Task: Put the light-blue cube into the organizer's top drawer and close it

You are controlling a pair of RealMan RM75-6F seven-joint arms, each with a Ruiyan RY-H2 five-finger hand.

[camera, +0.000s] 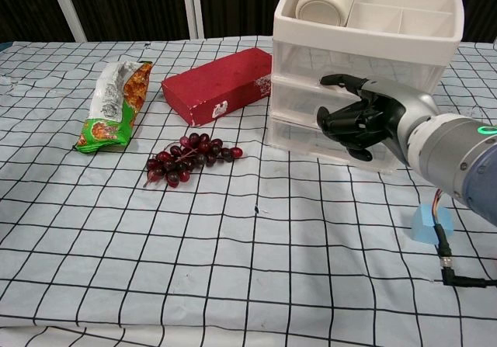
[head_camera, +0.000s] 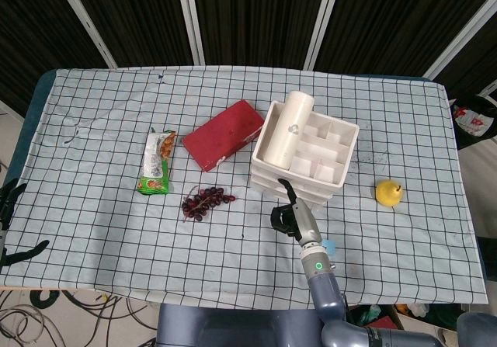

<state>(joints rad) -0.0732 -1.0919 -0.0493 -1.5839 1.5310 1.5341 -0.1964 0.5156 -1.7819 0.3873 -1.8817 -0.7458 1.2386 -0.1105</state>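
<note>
The light-blue cube (head_camera: 329, 247) (camera: 432, 223) lies on the checked cloth at the front right, beside my right forearm and untouched. The white organizer (head_camera: 342, 178) (camera: 365, 40) stands behind it, with an open compartment tray on top and clear drawers below. Its top drawer (camera: 311, 64) looks closed. My right hand (head_camera: 287, 215) (camera: 361, 118) hovers at the drawer fronts, fingers curled in on nothing, thumb pointing up at the drawers. I cannot tell whether it touches them. My left hand (head_camera: 9, 207) shows only at the far left edge, fingers apart, empty.
A white cylinder (head_camera: 286, 126) lies in the organizer's top tray. A red box (head_camera: 224, 133) sits left of the organizer, with grapes (head_camera: 206, 202) in front of it, a snack packet (head_camera: 157, 161) further left and a yellow pear (head_camera: 388, 192) on the right.
</note>
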